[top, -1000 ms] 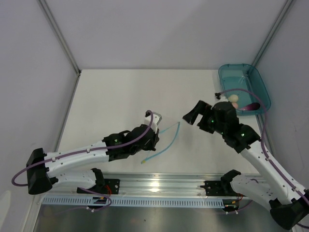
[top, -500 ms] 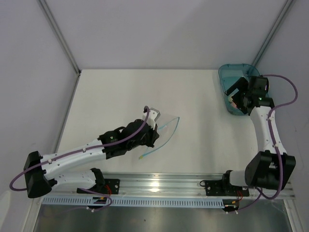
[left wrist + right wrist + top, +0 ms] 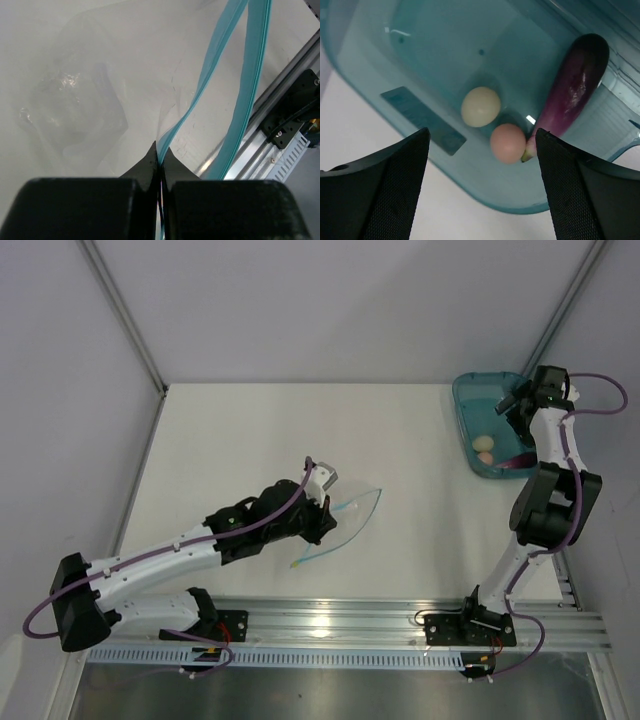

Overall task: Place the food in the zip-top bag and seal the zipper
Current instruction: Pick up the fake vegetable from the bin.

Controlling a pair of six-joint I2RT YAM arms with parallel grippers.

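Two grippers: left gripper [image 3: 160,150] clamped on zipper [image 3: 235,100], right gripper [image 3: 482,137] spread wide above food [image 3: 480,106].

Left tool [image 3: 161,152] clamped; right tool [image 3: 482,137] spread wide.

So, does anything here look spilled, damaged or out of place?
Nothing stands out. The food lies inside the teal tray, none spilled; the left gripper pinches the zipper of the bag, which looks untorn.

bright, even overhead light; soft shadows; glare on front rail [image 3: 320,628]; near jaws blurred in both wrist views.
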